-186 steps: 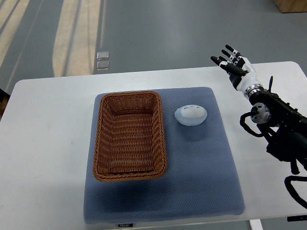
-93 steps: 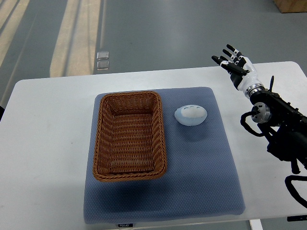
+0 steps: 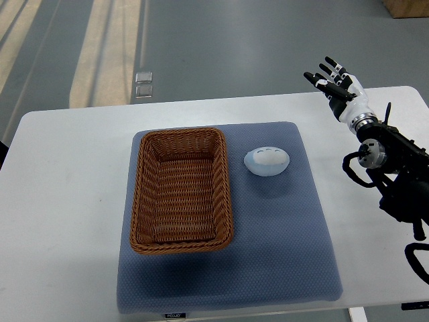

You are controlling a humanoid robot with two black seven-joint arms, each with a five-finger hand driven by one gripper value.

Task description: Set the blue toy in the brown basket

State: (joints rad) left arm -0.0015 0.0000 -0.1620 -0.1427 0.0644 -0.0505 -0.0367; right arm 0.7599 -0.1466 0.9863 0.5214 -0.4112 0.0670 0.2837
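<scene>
A small white label (image 3: 175, 314) sits on the near edge of the blue-grey mat (image 3: 281, 255); its print is too small to read. No other writing shows.

The brown basket (image 3: 181, 190) lies on the left half of the mat and holds nothing. The pale blue toy (image 3: 267, 161) rests on the mat just beside the basket's far right corner, apart from it, with open mat all round it.

The right hand (image 3: 337, 86) hangs above the far right part of the white table (image 3: 67, 201), well apart from the toy, fingers spread and gripping nothing. Its black arm (image 3: 395, 181) comes in from the right edge.

Beyond the table lies a grey floor with pale stripes (image 3: 100, 47) at far left, two small square plates (image 3: 143, 84) set in it, and a corner of a brown box (image 3: 405, 7) at top right.
</scene>
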